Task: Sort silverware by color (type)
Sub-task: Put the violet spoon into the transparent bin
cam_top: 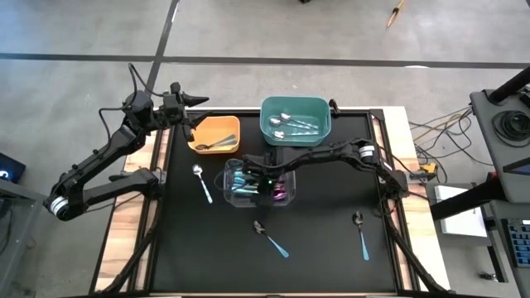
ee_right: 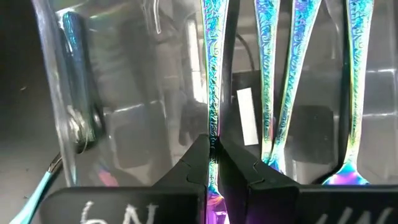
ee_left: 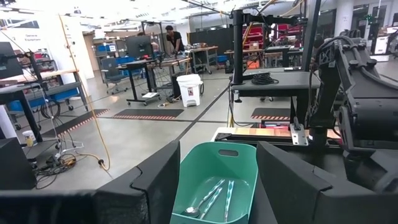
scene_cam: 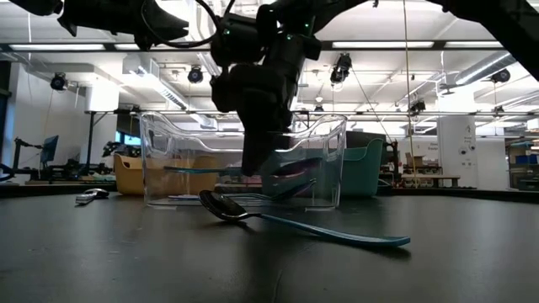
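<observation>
My right gripper (cam_top: 258, 176) reaches down into the clear bin (cam_top: 286, 199) and is shut on an iridescent spoon (ee_right: 212, 93). Other iridescent spoons (ee_right: 286, 74) lie beside it in that bin. My left gripper (cam_top: 195, 102) is open and hovers at the table's far left, by the orange bin (cam_top: 217, 126), which holds a spoon. Silver spoons (cam_top: 291, 125) lie in the green bin (cam_top: 296, 106). On the mat lie a silver-bowled spoon (cam_top: 201, 182) and two dark-bowled spoons (cam_top: 270, 236) (cam_top: 361, 233), all with blue handles. My right gripper pinches the iridescent spoon's thin handle (ee_right: 212, 127) between its two fingertips (ee_right: 198, 163), close to the purple bowl end. The fingers come from above, down into the clear bin (scene_cam: 244, 160). The handle runs alongside the other spoons; whether it rests on the bin floor, I cannot tell.
The three bins stand together at the mat's far middle, the clear one nearest. The dark-bowled spoon (scene_cam: 295, 223) lies just in front of the clear bin. Wooden table edges and arm bases flank the black mat (cam_top: 315, 248).
</observation>
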